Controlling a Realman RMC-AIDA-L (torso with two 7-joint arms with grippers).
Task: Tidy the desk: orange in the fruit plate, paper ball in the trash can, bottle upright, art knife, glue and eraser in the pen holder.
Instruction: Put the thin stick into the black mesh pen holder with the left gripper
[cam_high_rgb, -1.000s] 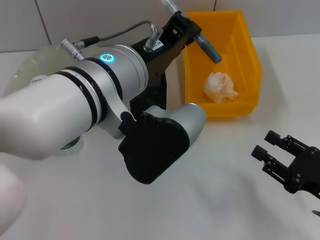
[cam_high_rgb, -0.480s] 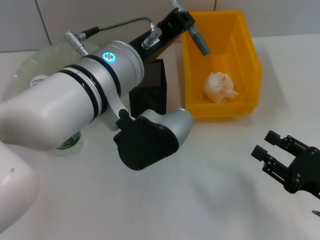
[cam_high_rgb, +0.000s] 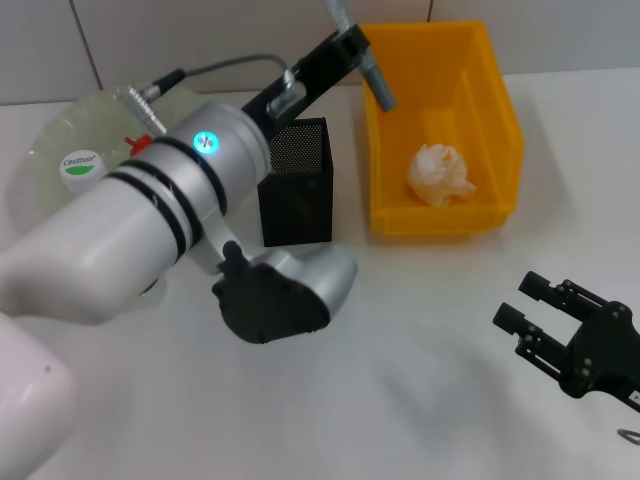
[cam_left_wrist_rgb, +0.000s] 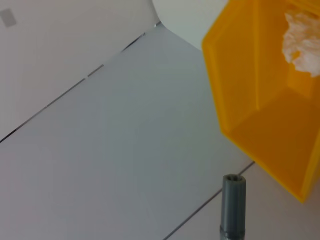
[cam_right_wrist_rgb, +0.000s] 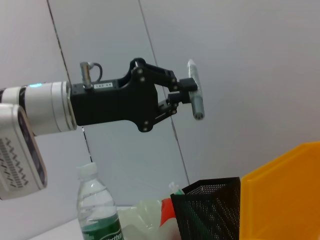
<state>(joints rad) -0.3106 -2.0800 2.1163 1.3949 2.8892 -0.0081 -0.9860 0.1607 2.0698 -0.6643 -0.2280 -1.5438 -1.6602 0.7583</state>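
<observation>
My left gripper (cam_high_rgb: 352, 52) is shut on the art knife (cam_high_rgb: 376, 82), a grey rod held high and tilted above the gap between the pen holder (cam_high_rgb: 296, 181) and the trash can (cam_high_rgb: 441, 216). The right wrist view shows the same left gripper (cam_right_wrist_rgb: 182, 92) pinching the art knife (cam_right_wrist_rgb: 195, 95) near its middle. The paper ball (cam_high_rgb: 440, 173) lies in the trash can. The bottle (cam_right_wrist_rgb: 97, 210) stands upright beside the fruit plate (cam_high_rgb: 50, 140), where a bit of something red (cam_right_wrist_rgb: 167, 219) shows. My right gripper (cam_high_rgb: 517, 302) is open, low at the front right. Glue and eraser are out of view.
The left arm's big grey and white body covers much of the table's left half. A tiled wall rises behind the trash can and plate. Bare white tabletop lies between the pen holder and the right gripper.
The left gripper has carried the art knife leftward, from over the trash can's left wall toward the pen holder. The right gripper shifted slightly.
</observation>
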